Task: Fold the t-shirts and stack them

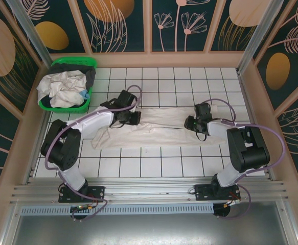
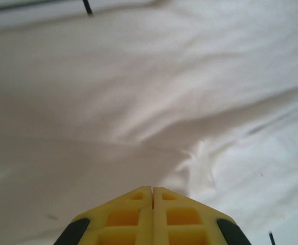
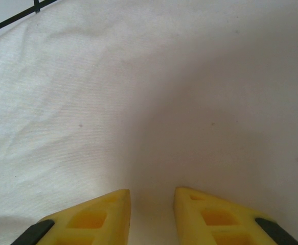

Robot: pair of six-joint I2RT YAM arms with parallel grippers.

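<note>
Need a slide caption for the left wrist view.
Left claw shut, pinching a pucker in the soft off-white cotton t-shirt.

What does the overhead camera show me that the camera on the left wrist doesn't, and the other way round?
Overhead: the left arm and right arm, the full length of the t-shirt stretched across the tiled table, and a green basket of crumpled laundry in the far left corner. Left wrist: a close look at the yellow jaws, pressed shut with cloth puckering up at their tips, plus fine creases. Shared: the same off-white t-shirt and the table's black grid lines.
</note>
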